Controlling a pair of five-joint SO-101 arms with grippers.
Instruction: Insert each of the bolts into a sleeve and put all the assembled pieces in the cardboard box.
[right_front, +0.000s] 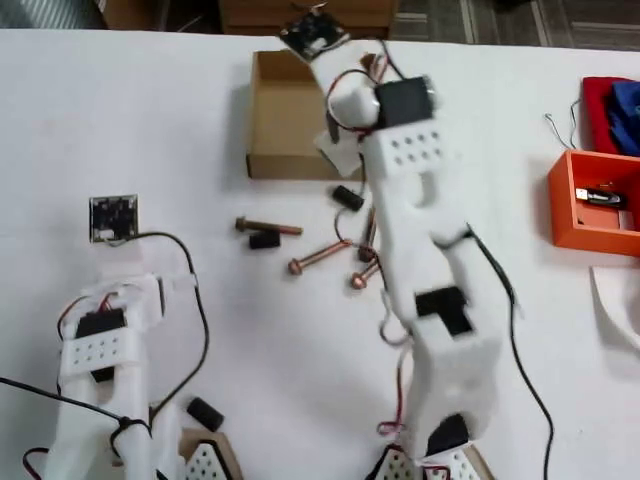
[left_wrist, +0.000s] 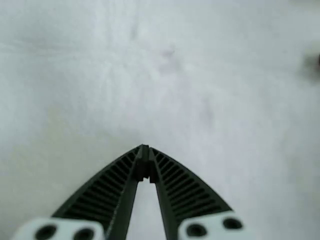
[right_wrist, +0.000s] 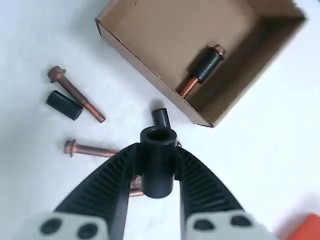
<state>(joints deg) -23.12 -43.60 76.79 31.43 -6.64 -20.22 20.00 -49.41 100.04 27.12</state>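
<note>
Left gripper: your left gripper (left_wrist: 144, 165) is closed tip to tip with nothing between the fingers. It sits over bare table (left_wrist: 160, 75), well to the left of the box (right_front: 290, 120).
Stray sleeve: one stray sleeve (right_front: 205, 412) lies far from the box, by the left arm's base.
Pair: a bolt (right_front: 268, 227) and a loose sleeve (right_front: 264, 240) lie touching each other, just in front of the box's left half.
Box: it is open on top. You have one assembled piece (right_wrist: 202, 70) in it, lying against an inner wall.
Near sleeve: the near sleeve (right_front: 347, 197) lies on the table just outside the box's front right corner.
Bare bolts: more bare bolts (right_front: 318, 255) lie in front of the box, closer to you than the near sleeve.
Right gripper: your right gripper (right_wrist: 156, 149) is part open and clamped on a held sleeve (right_wrist: 158, 175), whose bore faces the wrist camera. It is above the table just in front of the box.
Bin: an orange bin (right_front: 560, 205) stands well to the right of the box and holds a small black-and-white item (right_front: 598, 197).
</note>
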